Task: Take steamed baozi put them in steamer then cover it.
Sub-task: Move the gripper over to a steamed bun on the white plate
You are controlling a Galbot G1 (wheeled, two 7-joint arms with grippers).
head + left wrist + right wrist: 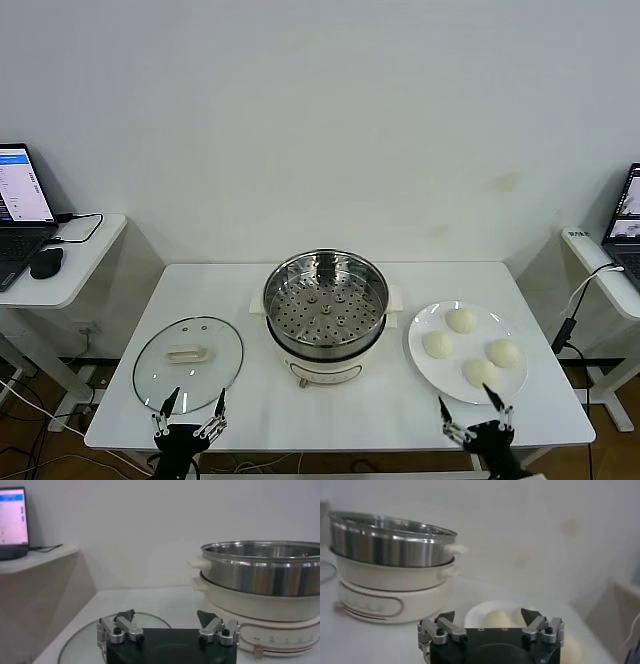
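We see the steamer (325, 310) at the centre of the white tabletop (260, 410), uncovered, its perforated tray bare. Four baozi (461, 320) sit on a white plate (420, 358) to its right. The cover (188, 354) lies flat on the tabletop to its left. Left tool (192, 404) hovers at the near edge beside the cover, fingers spread wide. Right tool (470, 408) hovers at the near edge by the plate, also wide, gripping nothing.
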